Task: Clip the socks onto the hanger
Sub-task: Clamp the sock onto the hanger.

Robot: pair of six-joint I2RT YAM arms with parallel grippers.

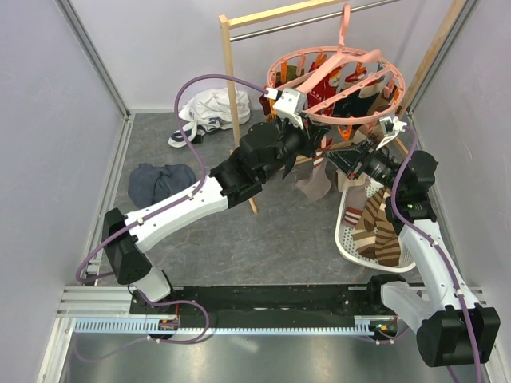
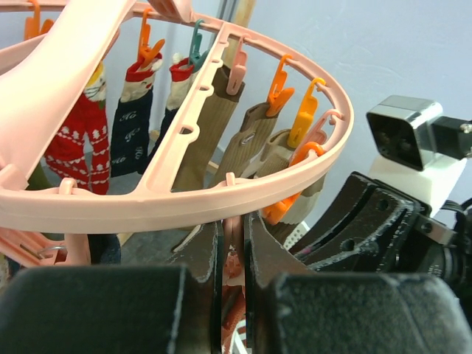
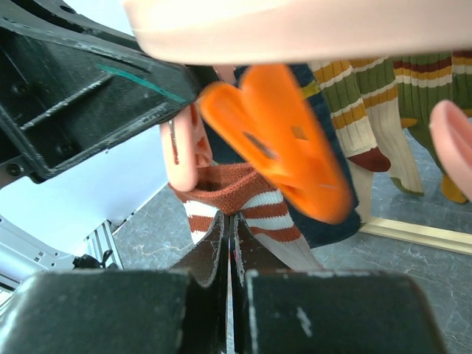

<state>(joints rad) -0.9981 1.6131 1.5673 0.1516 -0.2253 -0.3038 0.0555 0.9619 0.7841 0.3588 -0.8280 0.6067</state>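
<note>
We find the left gripper closed on a pink clip under the near rim of the hanger, which hangs over the table's far right corner. Just right of it, the right gripper is clamped on the cuff of a striped sock, close below that clip.

Risk, in our judgement: the hanger swings freely, so a push may carry the clip off the cuff.

The sock looks ribbed, brown-and-white, limp. Other socks hang clipped around the ring.
</note>
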